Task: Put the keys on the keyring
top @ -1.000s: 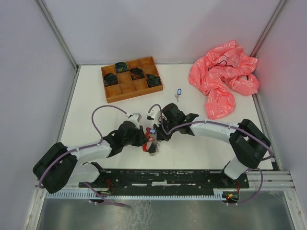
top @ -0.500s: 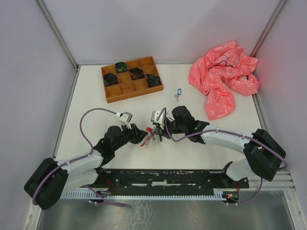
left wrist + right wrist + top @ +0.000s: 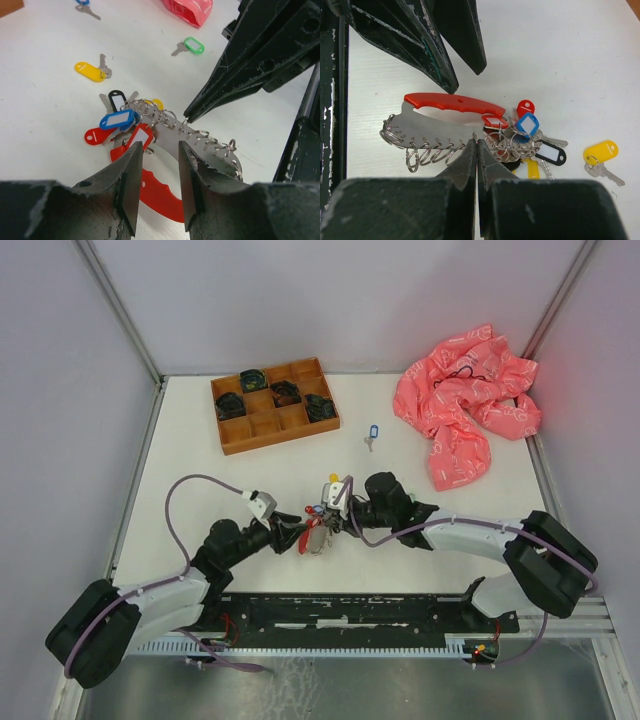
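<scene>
Left wrist view: silvery metal keyring with a red oval plastic loop (image 3: 162, 197) hangs from the right gripper above the white tabletop (image 3: 45, 130), centre-near, between the two arms. It carries a row of small wire rings along its edge. A bunch of tagged silver keys (image 3: 117, 120) (blue, red, black tags) sits at one end of it.

- Left gripper (image 3: 159, 146): jaws part-way apart, nothing between them, hovering just over the red loop.
- Right gripper (image 3: 187, 116): jaws pressed together, tip at one small ring on the plate edge. It pinches the wire.
- Loose on the table: yellow-tagged silver key (image 3: 90, 70) just beyond the bunch, green-tagged silver key (image 3: 190, 46) further out, blue-tagged silver key (image 3: 372, 432) well apart, between the wooden compartment tray (image 3: 275, 405) and the crumpled pink cloth (image 3: 465, 405).

My read: we're at the set-up step, getting the ring pinned before threading. Next move probably calls for the left jaws to clamp the red loop so the ring can't slide. The right then has to fetch a loose key, yellow being nearest.
</scene>
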Robot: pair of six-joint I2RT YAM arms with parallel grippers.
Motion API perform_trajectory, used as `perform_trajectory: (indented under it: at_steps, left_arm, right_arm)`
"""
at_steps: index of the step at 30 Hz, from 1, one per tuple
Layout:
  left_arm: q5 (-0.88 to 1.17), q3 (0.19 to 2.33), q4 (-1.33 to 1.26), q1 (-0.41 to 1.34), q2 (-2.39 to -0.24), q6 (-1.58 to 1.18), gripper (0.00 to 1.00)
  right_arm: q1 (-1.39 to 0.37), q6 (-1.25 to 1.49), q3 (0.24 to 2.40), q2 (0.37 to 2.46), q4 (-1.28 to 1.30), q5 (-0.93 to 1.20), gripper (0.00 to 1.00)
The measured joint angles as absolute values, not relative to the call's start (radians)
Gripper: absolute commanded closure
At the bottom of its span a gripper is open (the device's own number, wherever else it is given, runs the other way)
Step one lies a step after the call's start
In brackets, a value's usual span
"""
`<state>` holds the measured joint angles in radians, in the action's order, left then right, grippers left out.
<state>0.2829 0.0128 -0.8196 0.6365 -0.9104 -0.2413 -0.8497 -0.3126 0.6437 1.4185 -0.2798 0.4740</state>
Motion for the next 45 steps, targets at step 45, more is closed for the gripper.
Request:
perform_trajectory:
  at_steps: [45]
  left_arm:
    - [0.611,0.25,-0.827,0.684,-1.343,0.154,0.97]
  right_arm:
    - [-0.85,-0.336,0.592,1.354,-0.248,0.464,0.86]
